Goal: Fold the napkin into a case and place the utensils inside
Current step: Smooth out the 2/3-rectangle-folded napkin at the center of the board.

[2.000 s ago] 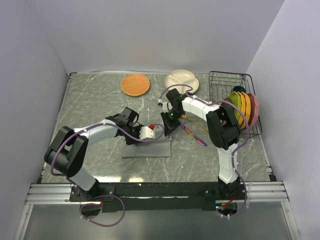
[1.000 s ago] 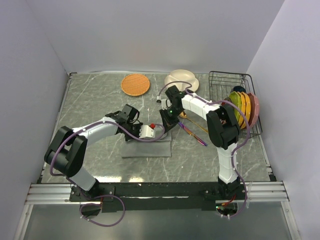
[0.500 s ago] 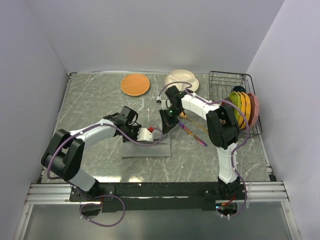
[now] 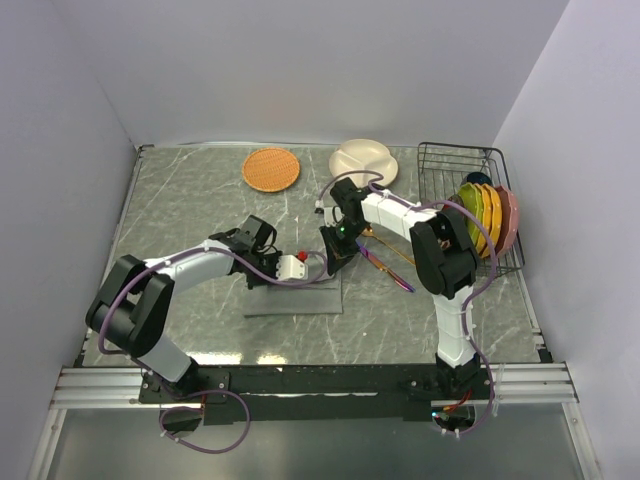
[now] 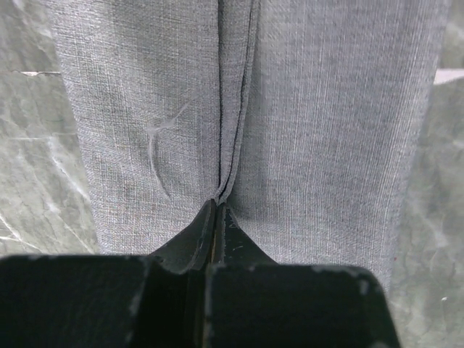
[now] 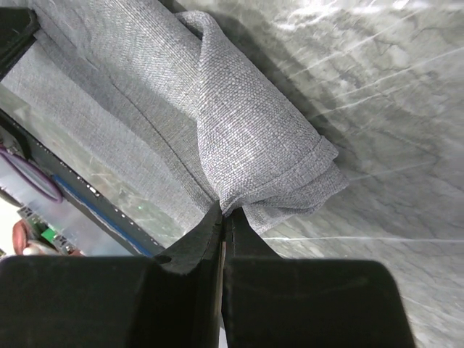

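Observation:
The grey napkin [image 4: 298,299] lies as a narrow folded strip on the marble table between the arms. My left gripper [image 4: 265,282] is at its left end; in the left wrist view the jaws [image 5: 217,206] are shut on the napkin's [image 5: 319,109] layered middle seam. My right gripper [image 4: 335,268] is at the strip's right end, lifting it; in the right wrist view it [image 6: 222,212] is shut on the rolled corner of the napkin [image 6: 246,130]. The purple knife [image 4: 388,270] and the gold spoon [image 4: 395,250] lie on the table just right of the right gripper.
A round orange woven mat [image 4: 271,168] and a cream plate [image 4: 363,160] lie at the far side. A black wire rack [image 4: 450,160] holding coloured plates [image 4: 487,215] stands at the right edge. Grey walls close in the table.
The left gripper has just closed on the napkin; the right stays shut on it. The right gripper has shifted slightly with the raised right end; the left arm has barely moved.

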`<state>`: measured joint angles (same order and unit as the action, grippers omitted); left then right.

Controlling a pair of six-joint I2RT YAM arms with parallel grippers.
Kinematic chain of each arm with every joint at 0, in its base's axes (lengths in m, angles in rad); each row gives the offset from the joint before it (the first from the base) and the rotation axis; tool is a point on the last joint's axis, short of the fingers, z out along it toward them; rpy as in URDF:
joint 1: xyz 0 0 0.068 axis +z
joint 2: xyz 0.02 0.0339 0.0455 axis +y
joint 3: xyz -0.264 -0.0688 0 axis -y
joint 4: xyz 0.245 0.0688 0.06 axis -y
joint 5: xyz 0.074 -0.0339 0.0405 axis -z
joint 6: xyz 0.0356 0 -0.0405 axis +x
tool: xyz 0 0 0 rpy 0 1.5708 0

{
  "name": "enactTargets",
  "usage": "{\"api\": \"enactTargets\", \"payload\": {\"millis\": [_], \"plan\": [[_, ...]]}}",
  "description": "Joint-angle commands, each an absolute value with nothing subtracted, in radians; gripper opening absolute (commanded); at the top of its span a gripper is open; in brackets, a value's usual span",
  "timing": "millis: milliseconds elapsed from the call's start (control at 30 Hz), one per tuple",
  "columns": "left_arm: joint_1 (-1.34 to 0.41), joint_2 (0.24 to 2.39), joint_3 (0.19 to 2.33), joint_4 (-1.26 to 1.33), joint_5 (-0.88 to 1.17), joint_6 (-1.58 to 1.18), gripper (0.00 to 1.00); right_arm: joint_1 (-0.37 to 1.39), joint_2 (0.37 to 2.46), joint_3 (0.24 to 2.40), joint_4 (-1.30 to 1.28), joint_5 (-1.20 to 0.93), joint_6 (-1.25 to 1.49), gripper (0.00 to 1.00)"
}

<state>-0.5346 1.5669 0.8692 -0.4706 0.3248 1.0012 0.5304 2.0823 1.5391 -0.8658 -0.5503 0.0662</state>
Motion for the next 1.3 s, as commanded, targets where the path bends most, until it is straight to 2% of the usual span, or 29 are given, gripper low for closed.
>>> {"api": "enactTargets", "payload": {"millis": [0,267,433,700,967,1067,1100,1200,1267], "plan": [[-0.54,1.563,0.908,-0.437,0.38,0.934,0.01,0.531,2.086,1.621,-0.894,-0.526,0.043,0.0],[-0.541,1.581,0.92,-0.399,0.35,0.882,0.01,0.528,2.106,1.674,-0.937,-0.52,0.015,0.01],[-0.541,1.597,0.913,-0.396,0.334,0.87,0.01,0.532,2.102,1.632,-0.936,-0.54,0.025,0.02],[-0.541,1.586,0.891,-0.413,0.327,0.896,0.01,0.538,2.095,1.571,-0.91,-0.552,0.052,0.13],[-0.54,1.592,0.884,-0.413,0.33,0.888,0.01,0.548,2.091,1.539,-0.885,-0.566,0.078,0.08],[-0.538,1.589,0.881,-0.414,0.336,0.87,0.1,0.554,2.091,1.513,-0.87,-0.568,0.089,0.13],[-0.535,1.583,0.884,-0.417,0.348,0.85,0.19,0.554,2.092,1.508,-0.861,-0.566,0.092,0.14],[-0.49,1.536,0.931,-0.452,0.464,0.784,0.36,0.552,2.098,1.496,-0.839,-0.558,0.098,0.12],[-0.433,1.488,0.965,-0.472,0.547,0.738,0.39,0.551,2.098,1.49,-0.825,-0.557,0.106,0.1]]}}
